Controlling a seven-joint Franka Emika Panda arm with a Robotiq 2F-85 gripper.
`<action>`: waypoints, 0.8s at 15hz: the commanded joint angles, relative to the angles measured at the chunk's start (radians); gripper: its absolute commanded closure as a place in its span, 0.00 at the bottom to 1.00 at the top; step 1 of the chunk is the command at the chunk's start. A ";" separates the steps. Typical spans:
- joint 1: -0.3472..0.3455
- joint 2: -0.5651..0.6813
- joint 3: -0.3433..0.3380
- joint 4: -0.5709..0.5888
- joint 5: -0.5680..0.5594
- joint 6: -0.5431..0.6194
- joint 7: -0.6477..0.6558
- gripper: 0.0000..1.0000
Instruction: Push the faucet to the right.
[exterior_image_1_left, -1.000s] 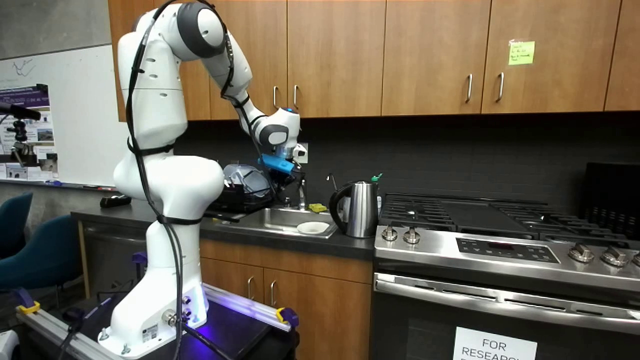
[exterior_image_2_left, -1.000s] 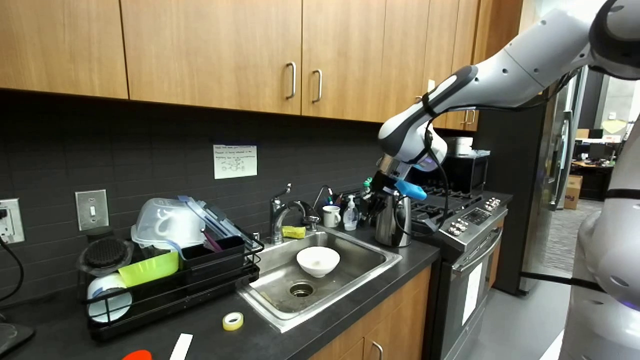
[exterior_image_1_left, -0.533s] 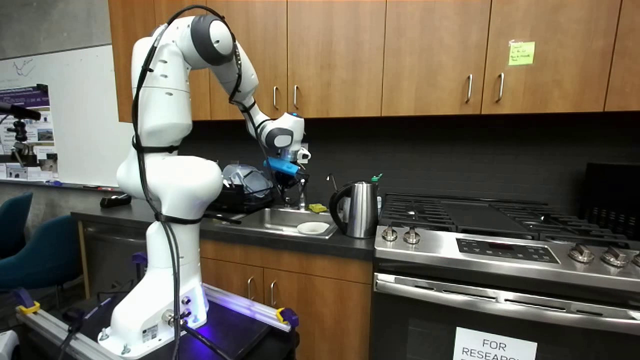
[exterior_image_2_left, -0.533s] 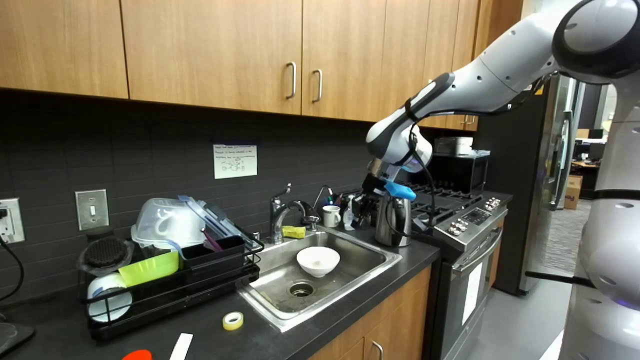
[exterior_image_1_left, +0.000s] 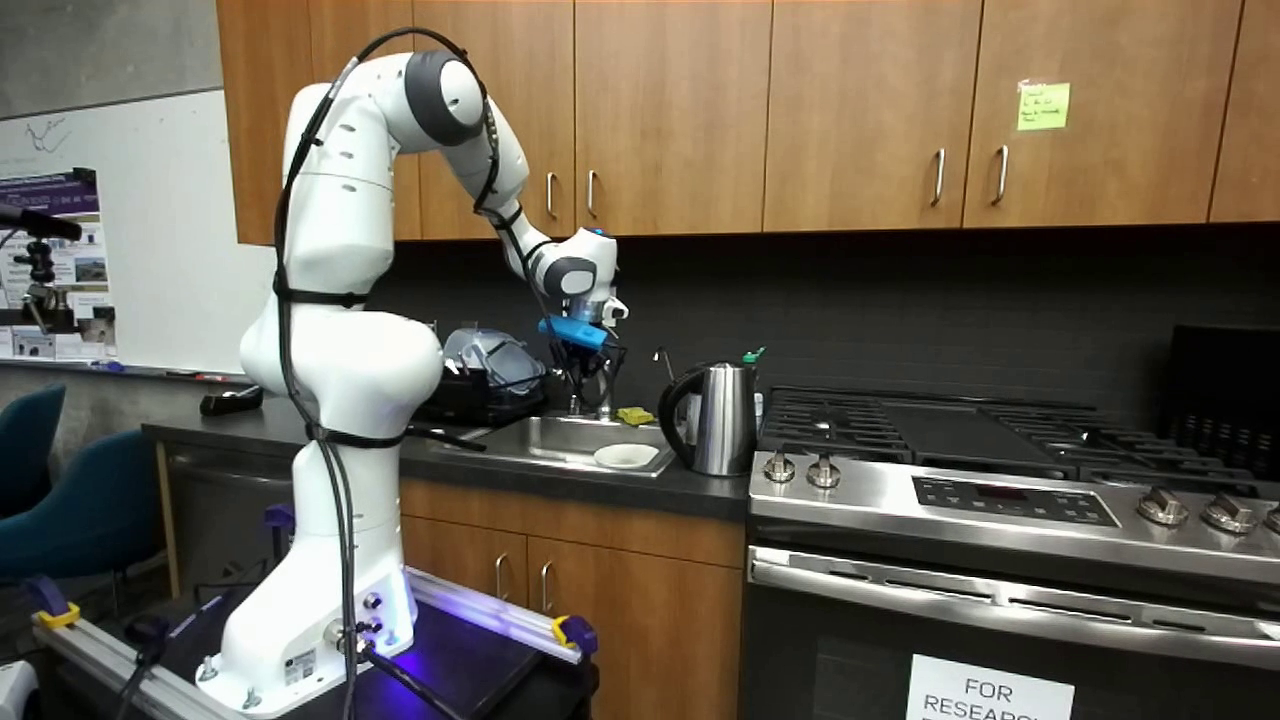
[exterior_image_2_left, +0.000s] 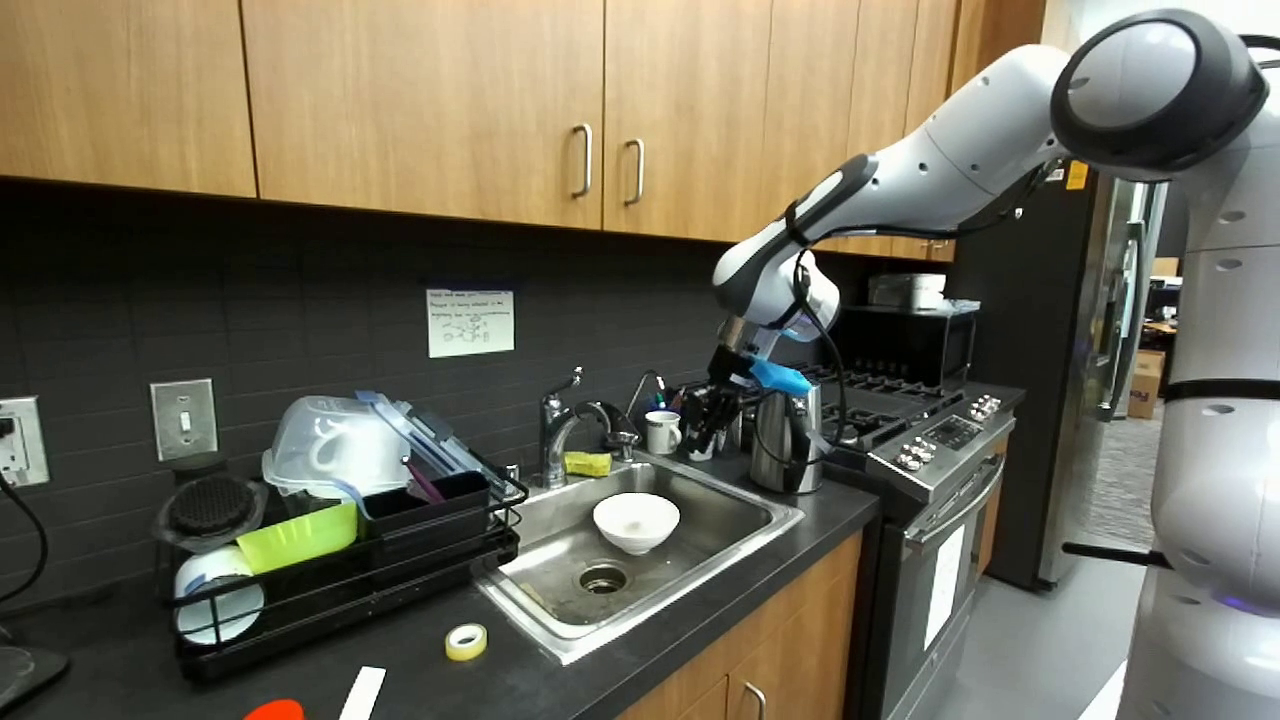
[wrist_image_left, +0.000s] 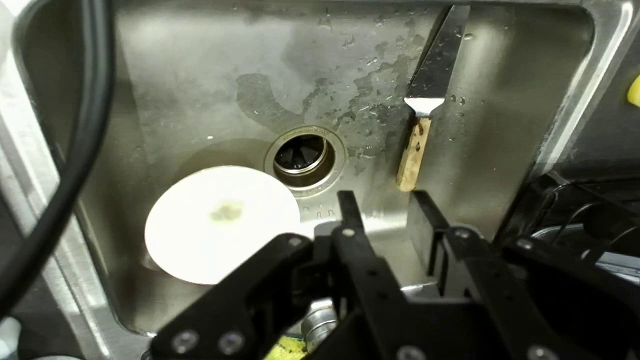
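The faucet (exterior_image_2_left: 553, 445) is a silvery tap with a curved spout at the back edge of the sink (exterior_image_2_left: 785, 520). In an exterior view its upper part is partly hidden behind my gripper, and its lower body (exterior_image_1_left: 604, 408) shows below. In the wrist view only a short metal piece of the faucet (wrist_image_left: 318, 322) shows behind the fingers. My gripper (wrist_image_left: 384, 194) is open and empty, with sink floor visible between its fingers. It points down over the sink. In an exterior view the gripper (exterior_image_2_left: 703, 445) appears right of the spout, with a visible gap.
A white bowl (exterior_image_2_left: 636, 522) and a spatula (wrist_image_left: 422, 120) lie in the sink. A yellow sponge (exterior_image_2_left: 588, 464) sits beside the faucet. A mug (exterior_image_2_left: 662, 432) and the steel kettle (exterior_image_1_left: 722, 420) stand nearby. A loaded dish rack (exterior_image_2_left: 400, 570) borders the sink.
The arm's elbow has come down and forward. The gripper has shifted right in an exterior view and left, nearer the spout, in an exterior view. The faucet looks unmoved.
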 joint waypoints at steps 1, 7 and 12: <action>-0.043 0.055 0.036 0.080 -0.040 -0.040 0.012 0.37; -0.074 0.115 0.067 0.161 -0.079 -0.054 0.016 0.00; -0.102 0.165 0.094 0.220 -0.058 -0.051 0.007 0.00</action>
